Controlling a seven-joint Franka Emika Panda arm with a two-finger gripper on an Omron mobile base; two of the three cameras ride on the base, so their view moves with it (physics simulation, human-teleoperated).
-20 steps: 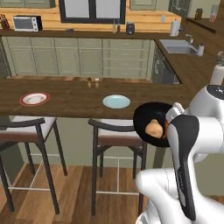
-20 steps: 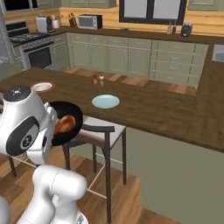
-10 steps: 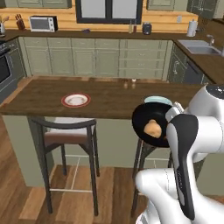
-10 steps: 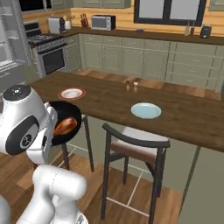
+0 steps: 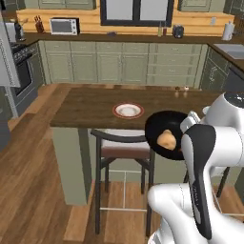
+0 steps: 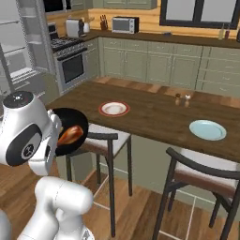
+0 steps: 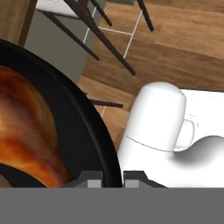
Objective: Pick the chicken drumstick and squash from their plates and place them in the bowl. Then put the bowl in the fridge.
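The glossy black bowl (image 5: 161, 130) hangs in the air in front of my arm, short of the island counter. The tan-orange squash (image 5: 166, 139) lies inside it, and so does the golden-brown chicken drumstick (image 6: 70, 135), which looms large in the hand view as the drumstick (image 7: 30, 135). My gripper (image 7: 113, 178) is shut on the bowl's rim (image 7: 94, 131), one fingertip on each side of it. The white plate with the red-orange rim (image 6: 114, 108) and the pale blue plate (image 6: 207, 130) sit bare on the counter. The grey fridge (image 6: 33, 42) stands at the far left with white shelves showing.
The dark wooden island counter (image 5: 86, 107) runs across ahead, with stools (image 5: 121, 143) tucked under it; a second stool (image 6: 201, 173) stands further right. A stove (image 6: 70, 63) and cabinets line the back wall. Two small shakers (image 6: 182, 98) stand on the counter. Open wood floor (image 5: 28, 181) lies to the left.
The whole picture has slid: the base has driven left along the island, so the plates now sit further right. The bowl stays in the gripper with both foods inside.
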